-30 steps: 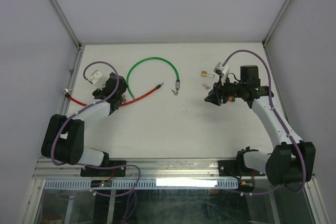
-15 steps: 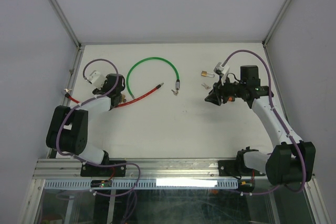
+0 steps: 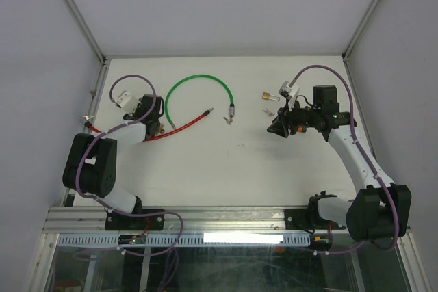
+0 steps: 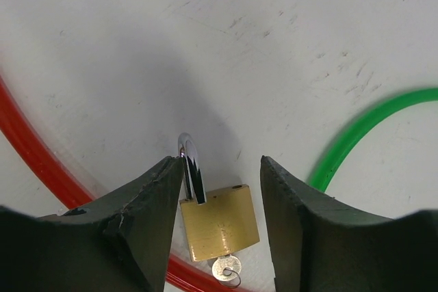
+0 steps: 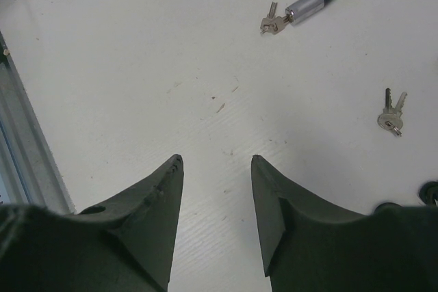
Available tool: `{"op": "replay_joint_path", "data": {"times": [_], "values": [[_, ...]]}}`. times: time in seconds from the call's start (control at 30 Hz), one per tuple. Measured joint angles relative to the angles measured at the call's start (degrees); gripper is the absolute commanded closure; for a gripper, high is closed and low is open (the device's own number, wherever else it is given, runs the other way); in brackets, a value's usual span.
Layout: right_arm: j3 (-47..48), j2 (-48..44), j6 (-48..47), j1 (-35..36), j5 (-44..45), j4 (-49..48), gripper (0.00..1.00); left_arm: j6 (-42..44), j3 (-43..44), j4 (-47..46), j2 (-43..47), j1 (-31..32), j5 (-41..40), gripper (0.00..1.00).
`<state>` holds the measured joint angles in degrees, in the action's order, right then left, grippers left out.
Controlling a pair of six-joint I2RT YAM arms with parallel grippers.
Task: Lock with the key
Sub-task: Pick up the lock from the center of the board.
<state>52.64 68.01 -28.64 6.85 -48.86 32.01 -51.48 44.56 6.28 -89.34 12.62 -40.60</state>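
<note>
A small brass padlock (image 4: 219,222) lies flat on the white tabletop (image 4: 274,46). Its silver shackle (image 4: 191,169) points away from the camera, one leg seated in the body and the other hole bare. A silver key (image 4: 226,267) with a wire ring sits in its base, just beside a red cable (image 4: 34,155).

The padlock (image 4: 220,223) has a brushed brass body with a dull golden sheen, a mirror-bright chromed metal shackle (image 4: 191,169), and a silvery metal key (image 4: 226,268) at its base. Either side of the padlock, the fingers (image 4: 140,230) of the left end effector (image 4: 220,163) look like matt black plastic with a slightly grainy, chipped surface. Under the padlock the worktop (image 4: 274,46) is matt white with fine scuffs, while the red cable (image 4: 31,145) close by the padlock and the green cable (image 4: 363,135) farther from it have smooth, glossy plastic sheaths.
</note>
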Motion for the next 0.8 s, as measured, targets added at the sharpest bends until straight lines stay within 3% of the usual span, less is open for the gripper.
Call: {"op": "replay_joint_path", "data": {"times": [0.43,0.8], "values": [[0.0,0.0,0.0,0.0,0.0,0.0,0.52,0.0,1.0,1.9,-2.3,-0.7,-0.1,0.58],[0.0,0.0,0.0,0.0,0.0,0.0,0.52,-0.2,1.0,2.4,-2.4,-0.7,-0.1,0.95]]}}
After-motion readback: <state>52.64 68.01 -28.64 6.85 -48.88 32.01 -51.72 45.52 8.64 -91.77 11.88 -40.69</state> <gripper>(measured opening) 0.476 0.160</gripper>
